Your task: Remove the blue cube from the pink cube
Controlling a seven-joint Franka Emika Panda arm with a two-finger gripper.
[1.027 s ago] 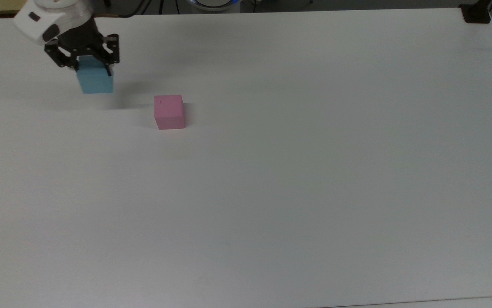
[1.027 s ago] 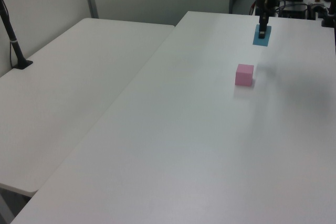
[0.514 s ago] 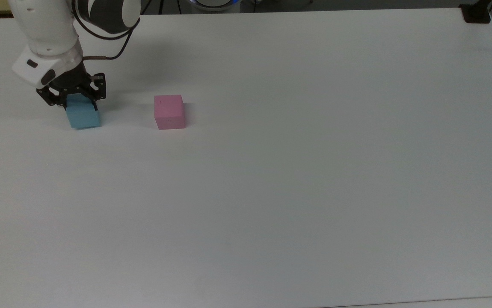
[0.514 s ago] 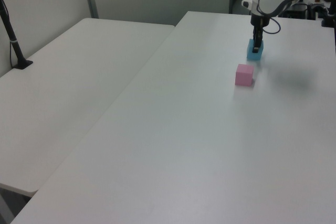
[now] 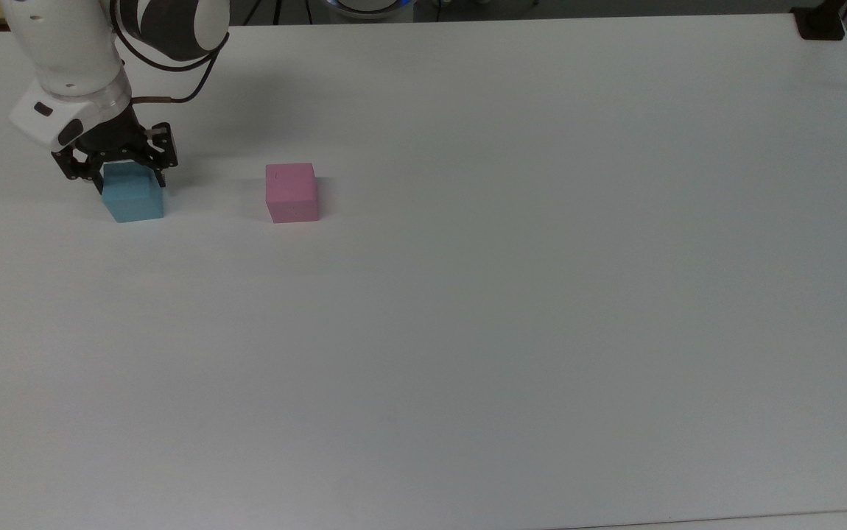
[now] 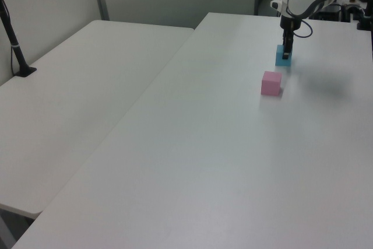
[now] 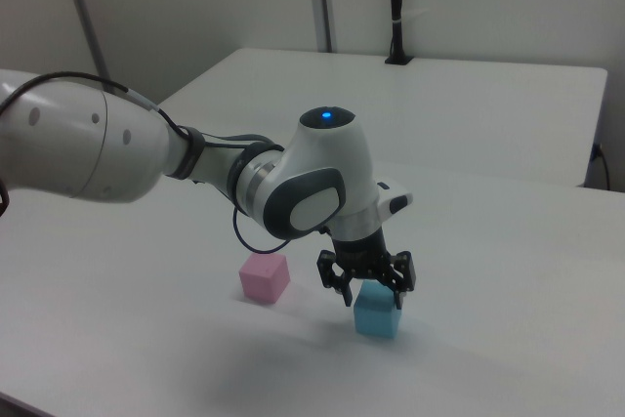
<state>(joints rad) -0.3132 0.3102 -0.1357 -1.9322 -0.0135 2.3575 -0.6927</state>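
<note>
Gripper [image 5: 118,171]: black two-finger unit on the white Panda arm [image 7: 88,148], seen at the top view's far left. The fingers are set close around the upper part of the blue cube [image 5: 132,195]; they have just eased off.

Table [image 5: 512,309]: large white surface, bare apart from the two cubes. A second white table [image 6: 76,86] is butted alongside at the left view's left.

Blue cube: resting, as judged, on the table, well apart from the pink cube [image 5: 292,192] and to the top view's left of it. It is no longer stacked.

Pink cube: standing alone on the table, upright, with a tiny dark speck on its top face.

Step in hand, as judged: release. It is done well if the fingers are opened fully before the arm is raised straight up, so that the cube is not dragged or tipped.

Other items: a black post [image 6: 13,39] at the second table's far edge; a black mount [image 5: 820,23] at the top view's far right corner. Nothing is placed in the way of a vertical retreat.
</note>
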